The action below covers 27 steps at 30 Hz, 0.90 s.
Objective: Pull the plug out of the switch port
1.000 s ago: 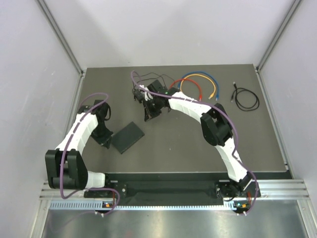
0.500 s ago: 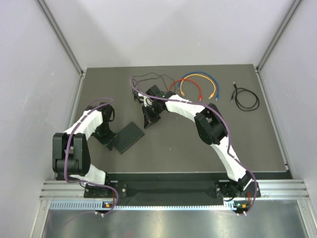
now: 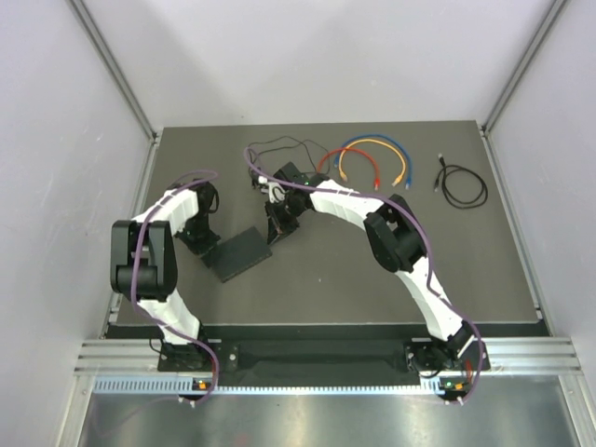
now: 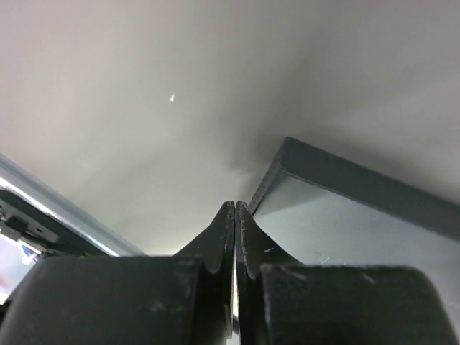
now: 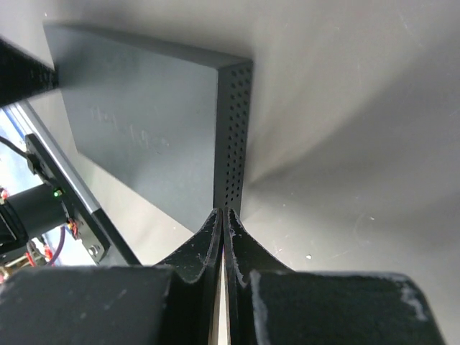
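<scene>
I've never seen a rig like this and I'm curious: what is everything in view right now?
flat matte-black rectangular switch box: one, black, left of table centre
looped network cables: three, red, orange and blue, back middle
coiled cable: one, black, back right
thin loose cord: one, black, back, left of the coloured cables
table: one, dark grey
left gripper: one, black, shut, at the switch's left side
right gripper: one, black, shut, at the switch's right corner
</scene>
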Motion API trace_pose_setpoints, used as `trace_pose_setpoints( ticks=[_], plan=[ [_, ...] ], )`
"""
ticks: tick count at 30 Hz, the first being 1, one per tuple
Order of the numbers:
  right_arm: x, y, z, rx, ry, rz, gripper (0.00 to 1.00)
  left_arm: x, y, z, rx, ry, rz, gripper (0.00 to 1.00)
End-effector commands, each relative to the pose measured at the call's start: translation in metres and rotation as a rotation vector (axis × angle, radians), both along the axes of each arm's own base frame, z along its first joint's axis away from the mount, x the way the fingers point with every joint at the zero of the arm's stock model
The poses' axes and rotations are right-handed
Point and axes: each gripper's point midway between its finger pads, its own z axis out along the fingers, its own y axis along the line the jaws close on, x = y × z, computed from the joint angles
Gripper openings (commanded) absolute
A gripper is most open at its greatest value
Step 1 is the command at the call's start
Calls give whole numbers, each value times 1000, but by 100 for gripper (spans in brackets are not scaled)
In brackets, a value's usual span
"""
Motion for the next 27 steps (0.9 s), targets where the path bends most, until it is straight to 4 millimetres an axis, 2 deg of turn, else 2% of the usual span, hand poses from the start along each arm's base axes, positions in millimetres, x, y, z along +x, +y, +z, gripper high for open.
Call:
trace_pose_setpoints(
  ticks=[1, 5, 6, 8, 12, 17, 19, 21, 23, 24, 25, 27],
  plan=[
    [-10, 26, 13, 92, 16, 41, 0, 35, -4, 3, -18, -70, -16, 0],
    [-13, 35, 17, 123, 37, 38, 0, 55, -9, 0, -45, -86, -30, 0],
    [-12, 40, 18, 142, 49, 25, 0, 67, -10, 2, -52, -111, -39, 0],
    [-16, 47, 14, 166, 88, 21, 0, 76, -11, -5, -60, -103, -66, 0],
    [-11, 59, 14, 185, 111, -14, 0, 92, -4, -1, -22, -104, -79, 0],
    [4, 68, 36, 226, 63, -46, 0, 114, -2, 14, -17, -182, -104, 0],
    [9, 70, 41, 237, 85, -82, 0, 123, -8, 18, -50, -205, -111, 0],
    [13, 61, 39, 199, 87, -119, 0, 119, -5, 25, -36, -182, -106, 0],
    [22, 44, 39, 137, 30, -155, 1, 117, 4, 40, 11, -198, -103, 0],
    [24, 27, 35, 82, 12, -157, 2, 109, 7, 45, 27, -183, -101, 0],
    [28, 14, 41, 44, -32, -178, 4, 106, 15, 61, 68, -214, -94, 0],
    [29, -12, 44, -32, -81, -181, 6, 92, 19, 72, 88, -220, -82, 0]
  ],
)
